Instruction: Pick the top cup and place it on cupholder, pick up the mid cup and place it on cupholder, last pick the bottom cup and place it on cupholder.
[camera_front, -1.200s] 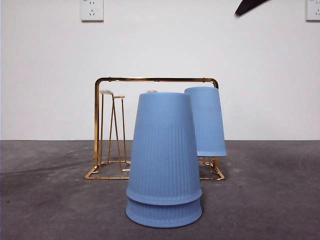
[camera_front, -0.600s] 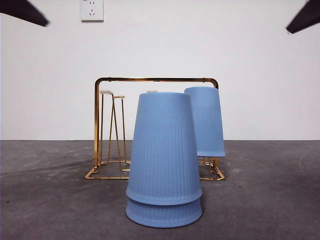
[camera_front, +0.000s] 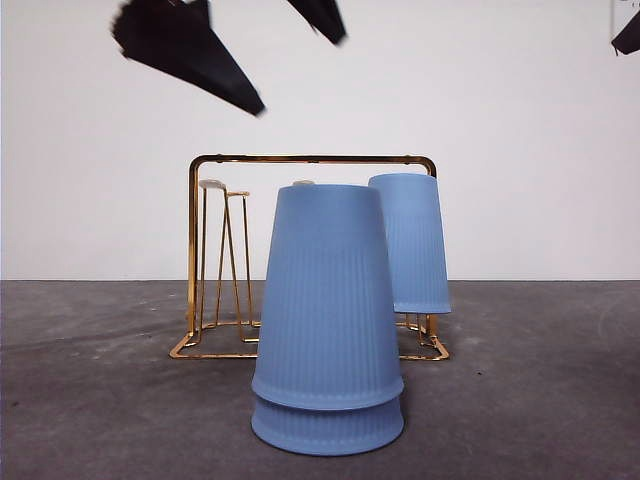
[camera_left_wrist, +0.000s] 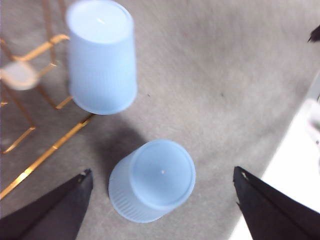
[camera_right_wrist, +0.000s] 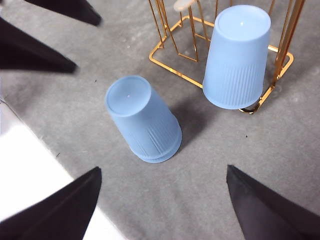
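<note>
Two upside-down blue cups stand nested as a stack (camera_front: 328, 320) on the grey table, in front of the gold cupholder (camera_front: 300, 158). A third blue cup (camera_front: 412, 245) hangs upside down over a peg on the cupholder's right side. High above the stack, my left gripper (camera_front: 300, 75) is open and holds nothing. The left wrist view looks down on the stack (camera_left_wrist: 152, 182) between the wide-spread jaws of the left gripper (camera_left_wrist: 162, 171). My right gripper (camera_right_wrist: 164, 169) is open and empty, well above the stack (camera_right_wrist: 142, 117). In the front view only its black tip (camera_front: 628, 35) shows.
A free white-tipped peg (camera_front: 212, 185) stands on the cupholder's left side. The table's white edge (camera_right_wrist: 30, 160) runs close to the stack. The right wrist view also shows the left gripper (camera_right_wrist: 86, 45) and the hung cup (camera_right_wrist: 237, 55).
The left gripper has come down from the top-left corner toward the middle, above the stack. The right arm's tip has drawn back into the top-right corner. The cups have not moved.
</note>
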